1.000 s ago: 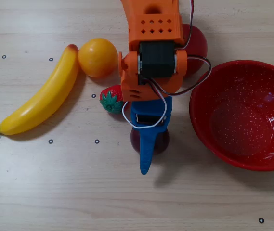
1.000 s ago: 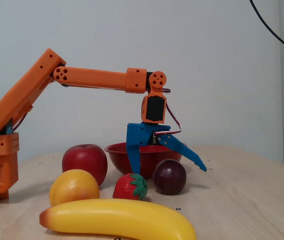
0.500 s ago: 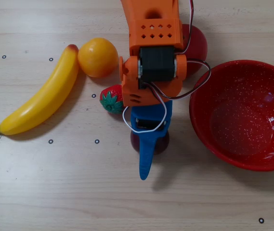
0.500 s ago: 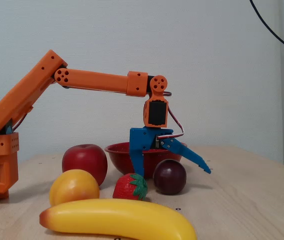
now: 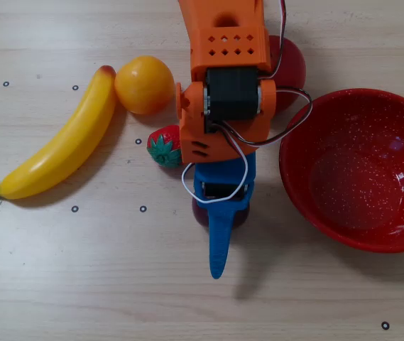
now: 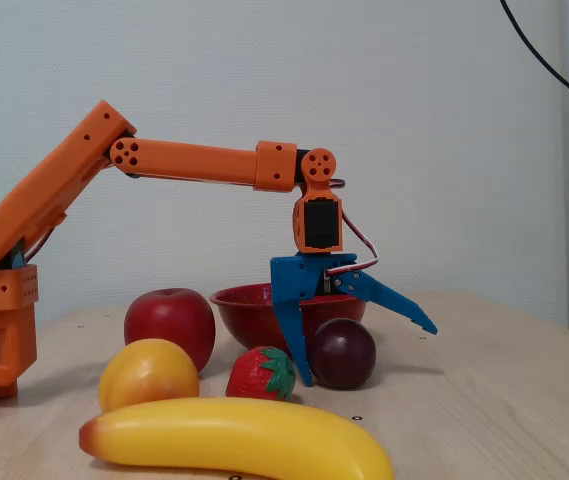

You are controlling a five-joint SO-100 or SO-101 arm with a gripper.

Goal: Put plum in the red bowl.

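The blue gripper [image 6: 364, 352] stood wide open, its fingers straddling the plum [image 6: 342, 353] on the table. The red bowl [image 5: 361, 169] sat just beside it, to its right in the overhead view. No writing was readable.

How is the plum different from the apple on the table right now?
The plum is smaller and dark purple-maroon; the apple is larger and bright red. The plum sits between the open gripper's jaws; the apple stands clear of them, farther back in the fixed view. Both are round, glossy and resting on the table.
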